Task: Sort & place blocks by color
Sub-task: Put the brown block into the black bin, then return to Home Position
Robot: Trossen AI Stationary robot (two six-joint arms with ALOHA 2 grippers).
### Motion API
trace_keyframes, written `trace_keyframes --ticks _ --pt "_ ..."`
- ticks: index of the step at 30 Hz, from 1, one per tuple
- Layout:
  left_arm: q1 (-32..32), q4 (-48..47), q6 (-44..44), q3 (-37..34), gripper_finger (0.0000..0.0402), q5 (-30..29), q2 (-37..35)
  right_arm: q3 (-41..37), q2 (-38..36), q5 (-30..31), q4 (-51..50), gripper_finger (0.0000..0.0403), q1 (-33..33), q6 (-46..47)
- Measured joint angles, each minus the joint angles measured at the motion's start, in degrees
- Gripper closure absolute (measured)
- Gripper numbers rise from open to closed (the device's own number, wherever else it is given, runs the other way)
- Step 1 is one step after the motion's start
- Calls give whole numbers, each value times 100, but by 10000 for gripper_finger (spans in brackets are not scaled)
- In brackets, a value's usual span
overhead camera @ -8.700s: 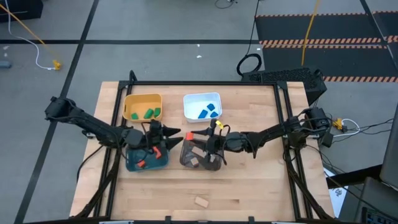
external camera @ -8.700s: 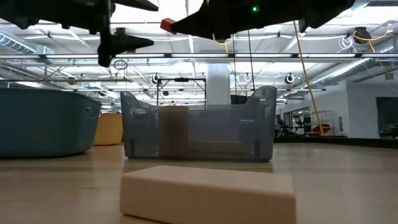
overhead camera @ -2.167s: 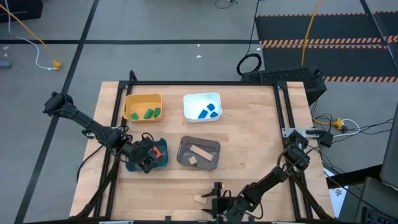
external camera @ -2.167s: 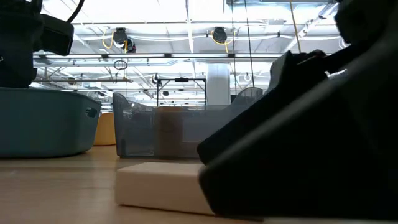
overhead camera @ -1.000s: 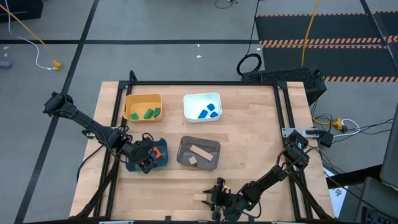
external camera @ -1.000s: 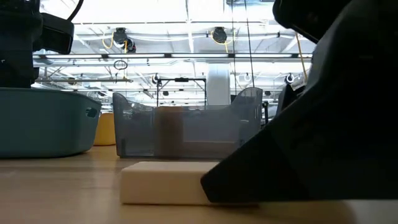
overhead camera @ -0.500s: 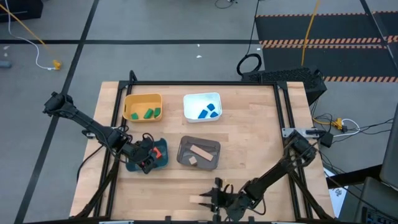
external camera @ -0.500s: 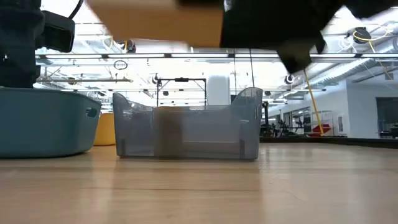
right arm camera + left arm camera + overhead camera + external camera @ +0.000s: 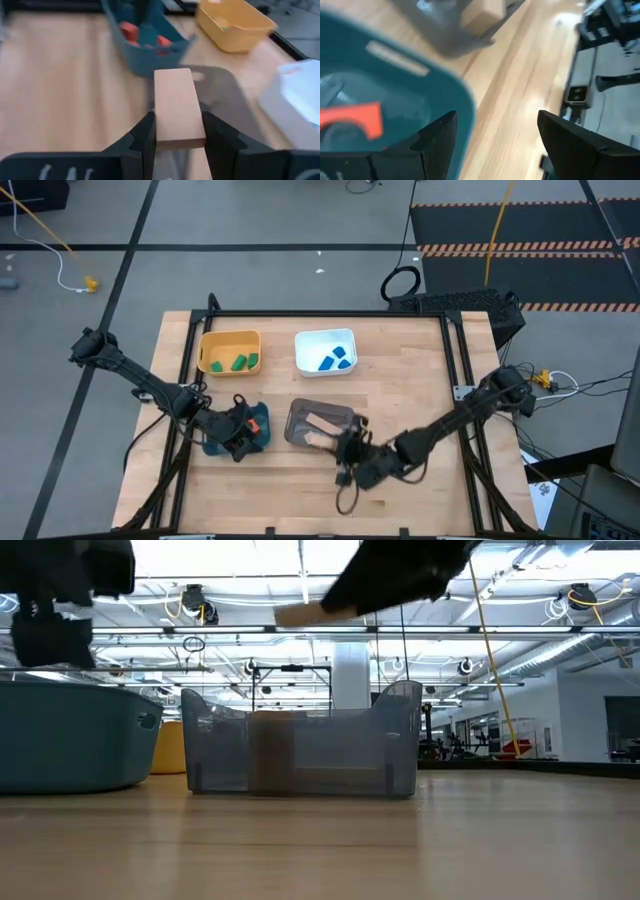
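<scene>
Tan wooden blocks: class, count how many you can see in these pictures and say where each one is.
3: one tan bar clamped in the right gripper at the grey bin; one bar and one cube inside that bin. More may be hidden.

A pale wooden worktop (image 9: pixel 400 410), smooth with visible plank seams and a faint sheen, carries four plastic bins. The grey bin (image 9: pixel 300 750) is translucent and smoky; the teal bin (image 9: pixel 145 55), yellow bin (image 9: pixel 235 25) and white bin (image 9: pixel 325 350) are opaque and smooth. The tan block (image 9: pixel 177 107) shows plain, unpainted matt wood, while the red-orange blocks (image 9: pixel 130 31) look painted. The right hand (image 9: pixel 177 135) has matt black fingers (image 9: pixel 145 135). A dark metal frame (image 9: pixel 455 350) edges the worktop.
</scene>
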Motion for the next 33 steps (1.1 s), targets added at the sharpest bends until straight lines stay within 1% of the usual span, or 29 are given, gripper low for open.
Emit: trace_keyframes --ticks 3,7,9,12,14,18,22,24,28,33 --pt "0 359 424 0 128 -111 0 0 -56 -371 -341 292 -308 -199" --pt "19 836 1113 0 128 -266 -2 -17 -56 -896 -544 292 -650 -675" --pt "85 1069 1498 0 128 -281 -2 -109 -60 -1032 -513 288 -838 -870" --pt "183 1351 1877 0 128 -307 -38 -281 -56 -1052 -515 285 -1148 -965" --pt "234 1530 1992 0 128 -407 -57 -408 -60 -1132 -479 286 -1341 -966" --pt "258 1717 2127 0 128 -560 -138 -782 -53 -1627 -49 285 -1642 -967" --pt "254 1787 2315 0 128 -815 -251 -987 -62 -1690 575 277 -1764 -1013" --pt "254 1822 2418 0 128 -971 -318 -1041 -59 -1836 750 272 -1805 -1027" --pt "258 1874 2574 0 128 -1030 -469 -1071 -58 -2131 1008 252 -1874 -998" --pt "256 1860 2702 0 128 -1039 -630 -1071 -58 -2467 1046 211 -1985 -965"
